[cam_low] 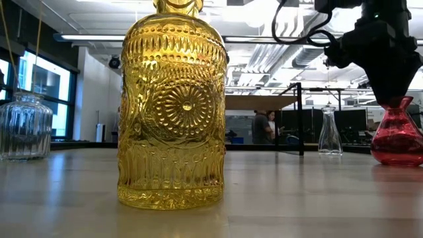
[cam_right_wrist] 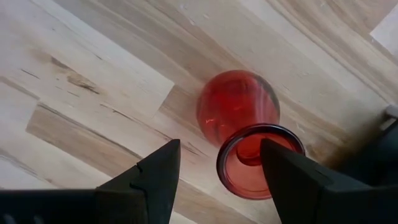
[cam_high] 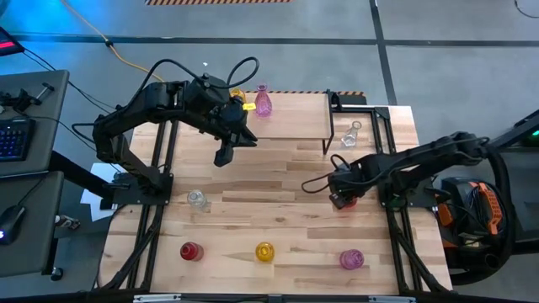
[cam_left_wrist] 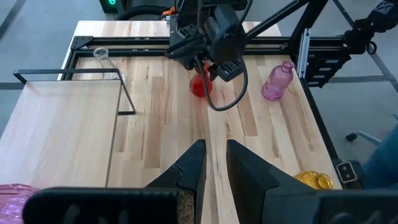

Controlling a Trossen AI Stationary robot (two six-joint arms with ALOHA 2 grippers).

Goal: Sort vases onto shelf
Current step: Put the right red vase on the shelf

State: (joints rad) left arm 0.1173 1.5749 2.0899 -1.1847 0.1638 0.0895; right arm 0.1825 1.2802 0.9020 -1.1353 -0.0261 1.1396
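Observation:
A red vase (cam_right_wrist: 239,109) stands upright on the table on its base, right of centre (cam_high: 348,203). My right gripper (cam_right_wrist: 221,149) points down over it, open, one finger beside the vase's mouth (cam_right_wrist: 258,163) and the other over it; in the low view it sits just above the neck (cam_low: 391,92). My left gripper (cam_high: 225,155) hangs in the air at the shelf's near left corner, its fingers a little apart and empty (cam_left_wrist: 216,152). The shelf (cam_high: 290,118) carries a pink vase (cam_high: 263,102) and a yellow vase (cam_high: 238,98).
A clear vase (cam_high: 352,135) stands beside the shelf's right legs. Another clear vase (cam_high: 196,199) stands left of centre. Along the near edge stand a red vase (cam_high: 191,251), a yellow vase (cam_high: 264,252) and a pink vase (cam_high: 350,258). Bare wood lies mid-table.

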